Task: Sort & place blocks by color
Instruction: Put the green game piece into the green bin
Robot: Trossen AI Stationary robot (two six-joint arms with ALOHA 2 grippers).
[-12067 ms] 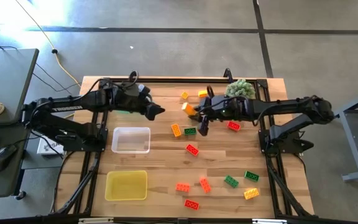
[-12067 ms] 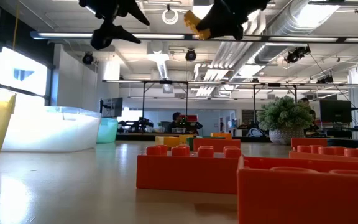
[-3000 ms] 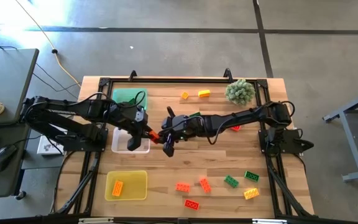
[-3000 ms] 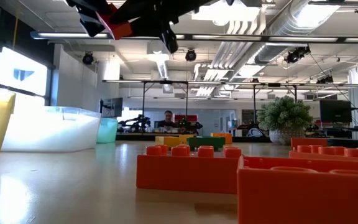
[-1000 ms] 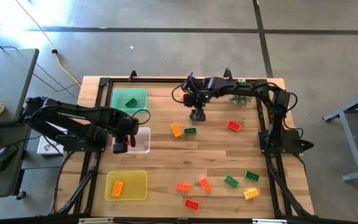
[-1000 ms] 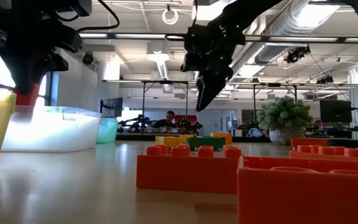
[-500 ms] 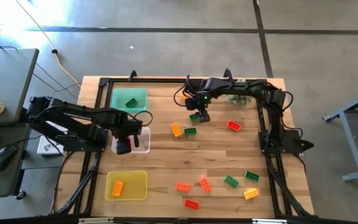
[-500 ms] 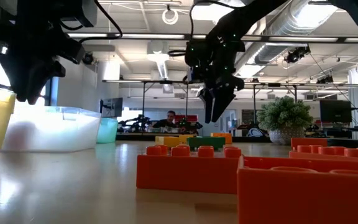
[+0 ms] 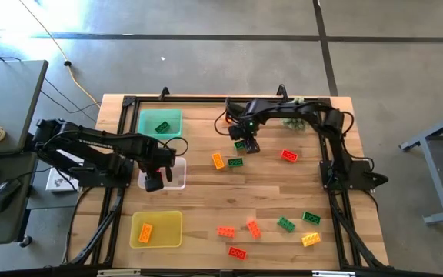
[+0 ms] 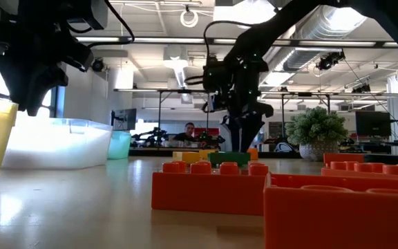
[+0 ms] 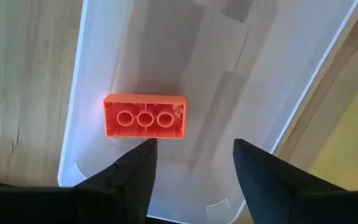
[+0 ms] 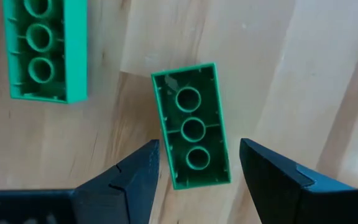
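Left gripper [image 11: 191, 158] hangs over the clear tray [image 9: 177, 181] at the left of the desk [image 9: 283, 192], jaws apart and empty. A red block [image 11: 144, 116] lies underside up on the tray floor just beyond them — judged a drop into the clear bin. Right gripper [image 12: 197, 168] is low over the far centre, jaws apart astride an upturned green block [image 12: 192, 126] — not yet clamped, lined up across its short sides. A second green block [image 12: 42, 46] lies near. Other blocks [image 9: 271, 227] lie scattered nearer, unsorted
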